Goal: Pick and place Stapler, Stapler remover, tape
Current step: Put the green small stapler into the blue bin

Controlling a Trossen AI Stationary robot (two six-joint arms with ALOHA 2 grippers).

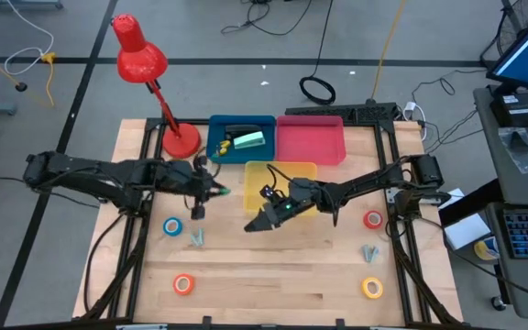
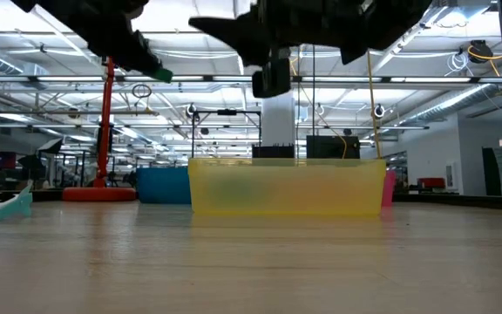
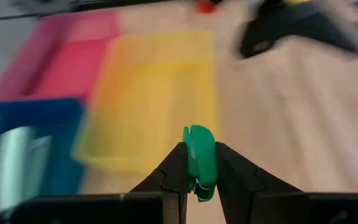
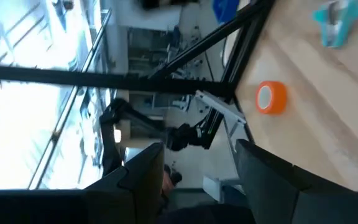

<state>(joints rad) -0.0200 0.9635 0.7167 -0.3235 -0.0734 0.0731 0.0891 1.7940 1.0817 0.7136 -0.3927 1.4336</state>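
Note:
My left gripper hangs above the table just left of the yellow bin, shut on a small green piece. My right gripper hovers by the yellow bin's near left corner; its fingers stand open with nothing between them. A blue tape roll, an orange one, a red one and a yellow one lie flat on the table. Two teal claw-shaped stapler removers lie near them. A pale green stapler lies in the blue bin. My left gripper pinches the green piece between its two fingers. The piece's rounded end sticks out past the fingertips. The fingers come from the table's left, slanting down. The piece is lifted clear of the table.
A red bin stands right of the blue bin at the back. A red desk lamp stands at the far left corner. Black frame rails run along both sides of the table. Bare wood lies between the tape rolls at the front.

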